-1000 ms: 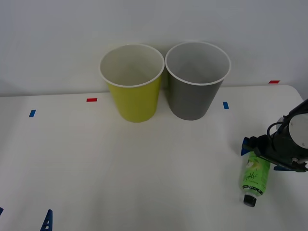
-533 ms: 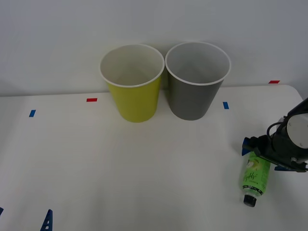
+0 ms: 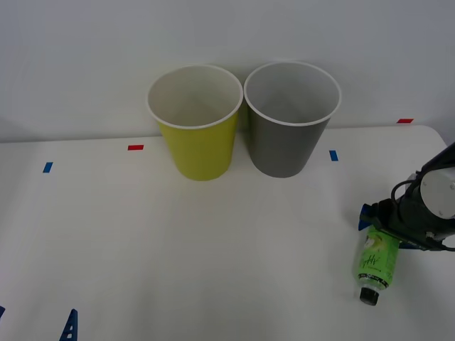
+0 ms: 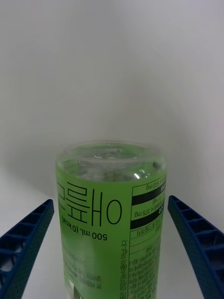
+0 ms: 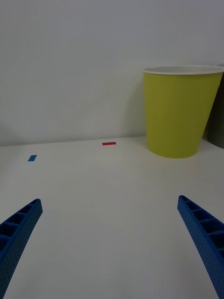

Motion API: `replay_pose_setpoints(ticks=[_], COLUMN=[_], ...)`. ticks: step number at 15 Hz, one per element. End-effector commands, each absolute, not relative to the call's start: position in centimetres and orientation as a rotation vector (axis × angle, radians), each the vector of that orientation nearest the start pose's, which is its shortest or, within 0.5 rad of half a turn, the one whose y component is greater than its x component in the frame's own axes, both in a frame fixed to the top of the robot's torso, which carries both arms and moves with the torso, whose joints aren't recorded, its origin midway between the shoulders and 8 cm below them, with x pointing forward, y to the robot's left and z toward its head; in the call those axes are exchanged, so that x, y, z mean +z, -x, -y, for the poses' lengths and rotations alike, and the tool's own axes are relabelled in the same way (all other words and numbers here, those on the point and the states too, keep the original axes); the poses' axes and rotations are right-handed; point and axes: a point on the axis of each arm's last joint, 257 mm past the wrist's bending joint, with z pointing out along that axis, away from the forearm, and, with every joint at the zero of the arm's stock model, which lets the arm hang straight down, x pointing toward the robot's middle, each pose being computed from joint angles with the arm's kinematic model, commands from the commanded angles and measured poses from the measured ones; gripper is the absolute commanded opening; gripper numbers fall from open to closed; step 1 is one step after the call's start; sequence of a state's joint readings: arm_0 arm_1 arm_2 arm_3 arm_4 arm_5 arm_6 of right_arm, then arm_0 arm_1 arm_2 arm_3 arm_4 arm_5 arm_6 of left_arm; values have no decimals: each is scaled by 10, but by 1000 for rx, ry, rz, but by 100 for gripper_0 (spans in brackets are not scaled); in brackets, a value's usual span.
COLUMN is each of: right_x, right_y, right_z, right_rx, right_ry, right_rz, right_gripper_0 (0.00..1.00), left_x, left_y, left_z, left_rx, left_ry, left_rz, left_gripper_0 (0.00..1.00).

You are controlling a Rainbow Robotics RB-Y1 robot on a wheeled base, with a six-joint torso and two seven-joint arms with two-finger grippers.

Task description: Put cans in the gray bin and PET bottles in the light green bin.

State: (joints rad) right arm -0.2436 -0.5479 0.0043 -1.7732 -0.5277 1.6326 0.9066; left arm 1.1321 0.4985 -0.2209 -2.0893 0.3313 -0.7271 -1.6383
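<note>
Already the light green bin point(image 3: 196, 122) stands far off at the desk's point(image 3: 178, 249) back edge. Near the right edge, the PET bottle point(image 3: 376, 258) lies lengthwise between the right claw's point(image 3: 385, 229) spread fingers point(image 4: 25, 243), untouched, cap pointing toward the front edge.

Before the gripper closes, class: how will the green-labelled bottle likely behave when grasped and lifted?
The PET bottle lies on its side, round-bodied, so a nudge could roll it. Its clear plastic wall may flex when squeezed. The right gripper straddles it with open fingers, gaps either side, so closing may shift it.
</note>
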Motion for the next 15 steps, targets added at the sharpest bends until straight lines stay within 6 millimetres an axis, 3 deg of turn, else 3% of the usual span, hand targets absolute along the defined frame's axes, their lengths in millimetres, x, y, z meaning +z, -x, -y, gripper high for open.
replay_pose_setpoints(ticks=[1,7,11,15], right_x=[-309,-308,-294,-270], right_y=[-427,-428,-430,-431], right_z=[325,330,320,314], right_rx=[112,73,77,73], right_ry=[-659,-636,-561,-371], right_rz=[-2724,-2718,-2664,-2584], right_gripper_0=[3,0,0,0], left_x=[-214,-214,-214,-214], left_y=[-203,-203,-203,-203], left_z=[-293,-293,-293,-293], left_rx=[-5,-5,-5,-5], left_ry=[-24,-24,-24,-24], left_rz=[-1521,-1521,-1521,-1521], left_gripper_0=[100,100,100,100])
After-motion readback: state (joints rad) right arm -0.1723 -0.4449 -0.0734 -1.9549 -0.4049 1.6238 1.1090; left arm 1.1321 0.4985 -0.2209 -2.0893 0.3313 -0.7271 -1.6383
